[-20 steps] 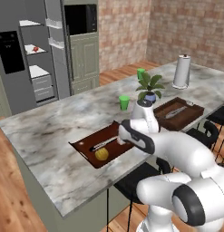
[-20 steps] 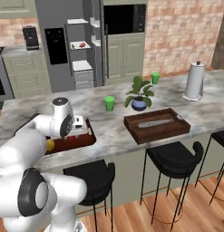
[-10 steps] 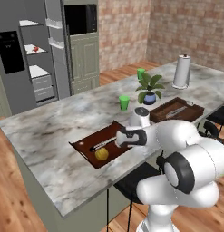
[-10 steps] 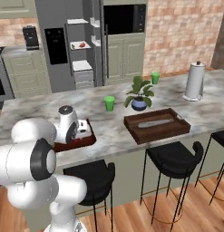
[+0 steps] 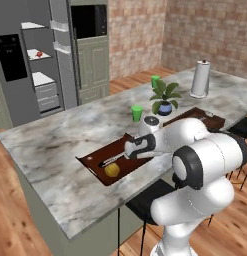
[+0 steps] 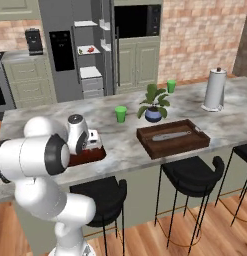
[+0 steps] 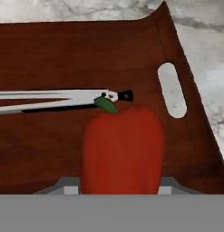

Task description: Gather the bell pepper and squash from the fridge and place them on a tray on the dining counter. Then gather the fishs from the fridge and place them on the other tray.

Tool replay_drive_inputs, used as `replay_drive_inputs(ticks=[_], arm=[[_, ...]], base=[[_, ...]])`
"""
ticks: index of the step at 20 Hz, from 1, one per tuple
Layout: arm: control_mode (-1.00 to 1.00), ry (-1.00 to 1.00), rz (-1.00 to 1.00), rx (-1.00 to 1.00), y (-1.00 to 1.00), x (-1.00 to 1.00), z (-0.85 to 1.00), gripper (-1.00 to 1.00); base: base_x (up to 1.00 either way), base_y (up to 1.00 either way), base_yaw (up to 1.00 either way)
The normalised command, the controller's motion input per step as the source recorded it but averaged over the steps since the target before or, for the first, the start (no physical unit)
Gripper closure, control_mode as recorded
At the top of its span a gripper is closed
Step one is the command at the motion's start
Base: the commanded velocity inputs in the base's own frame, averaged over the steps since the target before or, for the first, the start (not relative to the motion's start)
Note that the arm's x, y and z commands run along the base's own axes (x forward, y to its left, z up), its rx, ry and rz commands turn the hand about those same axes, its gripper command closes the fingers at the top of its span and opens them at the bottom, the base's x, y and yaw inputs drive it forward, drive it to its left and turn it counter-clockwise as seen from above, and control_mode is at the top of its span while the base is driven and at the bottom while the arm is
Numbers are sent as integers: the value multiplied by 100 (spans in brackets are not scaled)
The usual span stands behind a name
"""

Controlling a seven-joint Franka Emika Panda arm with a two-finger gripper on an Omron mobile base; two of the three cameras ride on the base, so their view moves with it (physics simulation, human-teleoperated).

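Note:
My gripper point(image 5: 130, 149) hangs low over the near brown tray point(image 5: 92, 159) on the marble dining counter point(image 5: 55, 150), shut on the red bell pepper point(image 7: 122, 149). The pepper sits between the fingertips in the hand view. The yellow squash point(image 5: 112, 170) lies in this tray beside a slender silvery-white object point(image 7: 59, 99). From the right base view the gripper point(image 6: 91, 140) sits above the same tray point(image 6: 90, 156). The grey fridge point(image 5: 15, 65) stands open behind the counter, with a small red thing point(image 5: 39, 53) on a shelf.
A second brown tray point(image 6: 195, 142) holding a long silvery item point(image 6: 170, 136) lies further along the counter. A potted plant point(image 6: 153, 105), two green cups point(image 6: 120, 113) point(image 6: 171, 86) and a paper-towel roll point(image 6: 214, 90) stand on the top. Black stools point(image 6: 192, 175) line the near side.
The arm's elbow has swung forward and the hand has settled a little lower over the near tray. The pepper stays in the gripper.

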Motion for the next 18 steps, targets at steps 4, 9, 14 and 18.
replay_drive_inputs(ticks=[4,9,14,18], arm=[[-100,0,0,0,11,21,-47,100],[-100,0,0,0,1,18,-42,-100],[-100,-1,0,0,0,9,-1,-100],[-100,-11,0,0,0,-16,16,-100]], base=[[0,0,0],[0,0,0],[0,0,0],[0,0,0]])
